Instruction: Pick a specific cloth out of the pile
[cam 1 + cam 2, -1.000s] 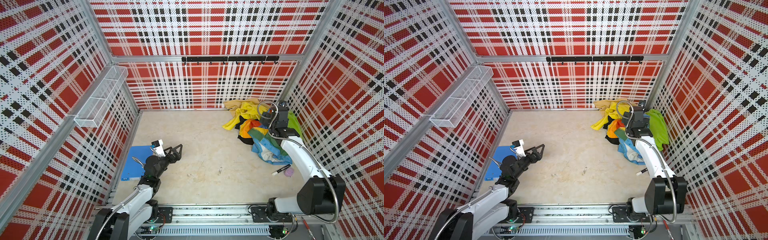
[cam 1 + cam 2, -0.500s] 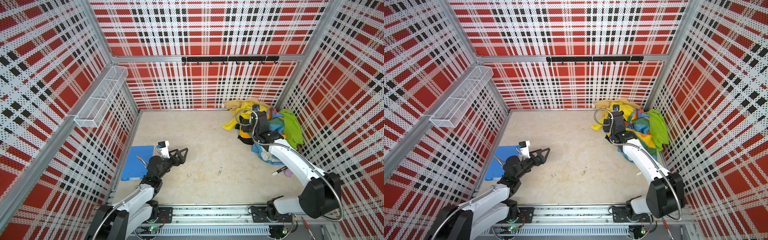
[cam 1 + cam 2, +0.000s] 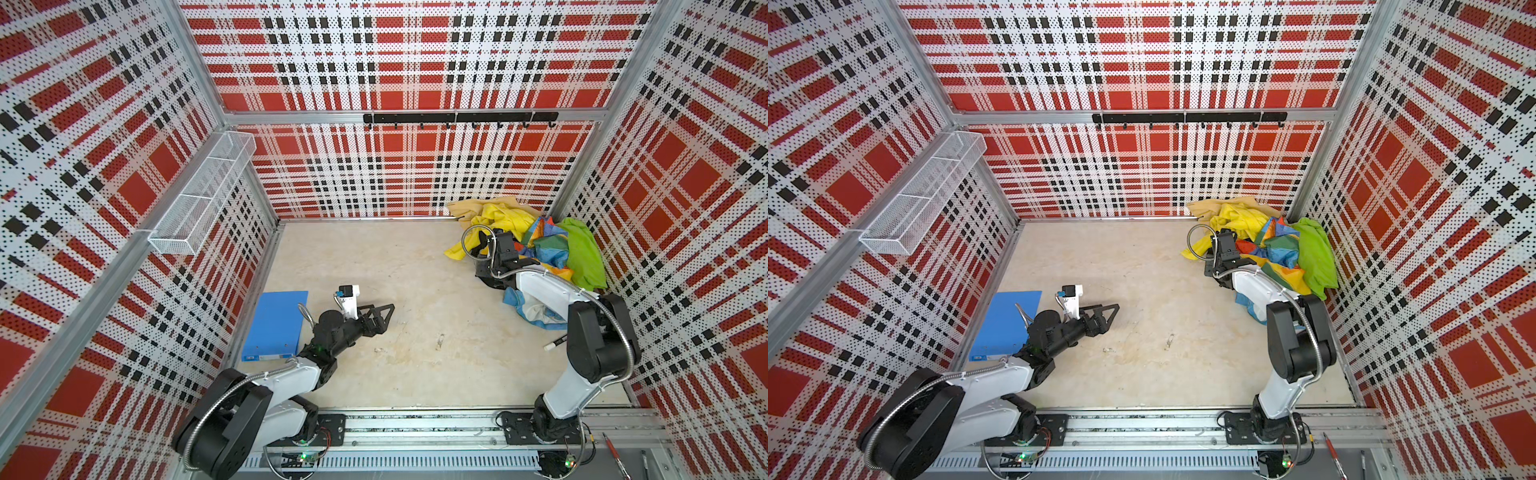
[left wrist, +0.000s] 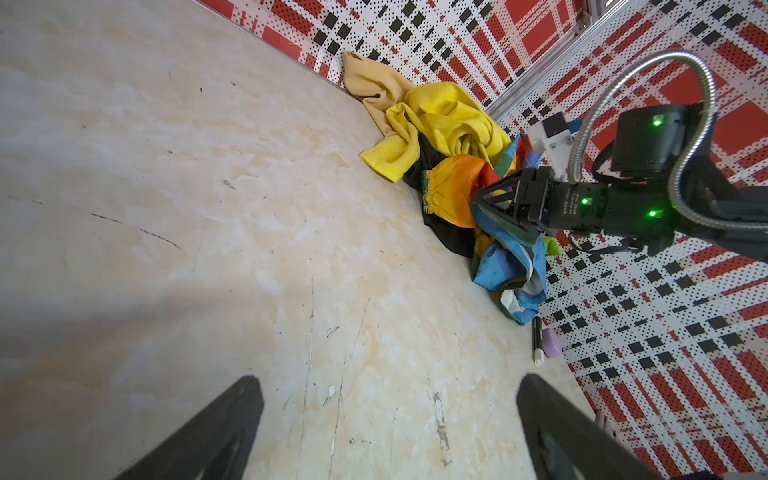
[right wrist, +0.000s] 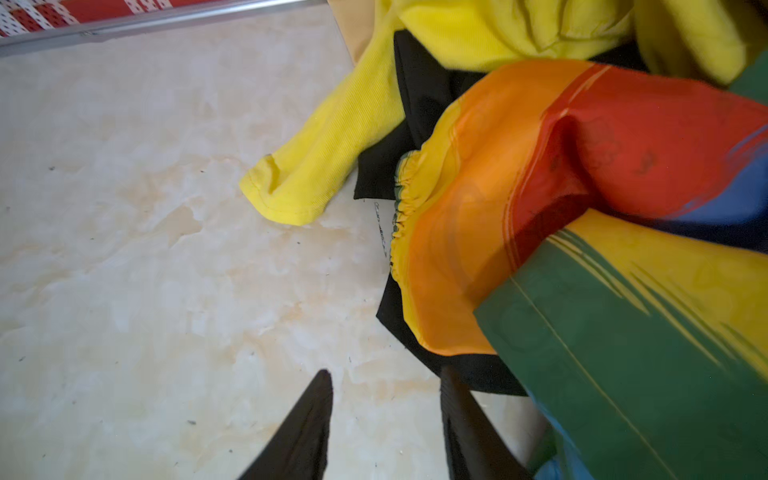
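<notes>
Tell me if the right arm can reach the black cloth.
Probably yes: the right gripper sits low beside the exposed hem of the black cloth, jaws open, nothing between them; the rainbow cloth covers much of it.

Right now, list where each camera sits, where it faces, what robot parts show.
Both top views: high at the front, looking down at the floor; both arms show.
Left wrist: low over the floor, facing the pile; left gripper fingers, right arm show.
Right wrist: close at the pile's edge, facing the black cloth; right gripper fingers show.
Shared: the pile, in all.
</notes>
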`<state>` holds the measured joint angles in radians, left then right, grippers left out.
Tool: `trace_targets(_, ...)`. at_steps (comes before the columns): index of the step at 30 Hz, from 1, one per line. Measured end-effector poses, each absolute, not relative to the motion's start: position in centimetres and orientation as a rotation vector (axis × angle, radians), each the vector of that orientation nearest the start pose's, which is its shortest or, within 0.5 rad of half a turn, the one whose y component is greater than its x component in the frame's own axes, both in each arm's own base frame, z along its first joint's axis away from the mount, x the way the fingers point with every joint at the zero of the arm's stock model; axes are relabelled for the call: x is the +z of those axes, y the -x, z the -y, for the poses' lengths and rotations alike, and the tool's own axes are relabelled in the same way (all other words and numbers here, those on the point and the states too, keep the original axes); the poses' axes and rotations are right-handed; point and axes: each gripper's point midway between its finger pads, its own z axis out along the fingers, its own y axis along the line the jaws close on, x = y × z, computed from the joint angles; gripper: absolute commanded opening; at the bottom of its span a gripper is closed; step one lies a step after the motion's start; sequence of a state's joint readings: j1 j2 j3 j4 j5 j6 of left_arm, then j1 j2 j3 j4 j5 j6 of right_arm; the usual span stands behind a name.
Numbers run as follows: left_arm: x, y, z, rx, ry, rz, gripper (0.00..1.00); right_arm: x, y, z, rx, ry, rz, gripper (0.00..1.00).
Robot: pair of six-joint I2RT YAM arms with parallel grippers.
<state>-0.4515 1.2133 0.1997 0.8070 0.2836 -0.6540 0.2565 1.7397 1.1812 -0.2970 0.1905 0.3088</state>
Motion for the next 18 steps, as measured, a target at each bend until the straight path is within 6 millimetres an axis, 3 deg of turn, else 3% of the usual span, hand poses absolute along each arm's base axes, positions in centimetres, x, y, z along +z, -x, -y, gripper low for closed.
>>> trace_targets(8,14.2,-29.0,19.4,-1.046,-0.017,-1.863,0.99,7.9,-46.0,-8.9,0.031,-0.188,-2.465,0.34)
trace_targets(18,14.1,-29.2,19.3,-1.040,-0.006,-1.862,0.99,6.0,-44.9,-8.3,0.013,-0.223,-2.502,0.27)
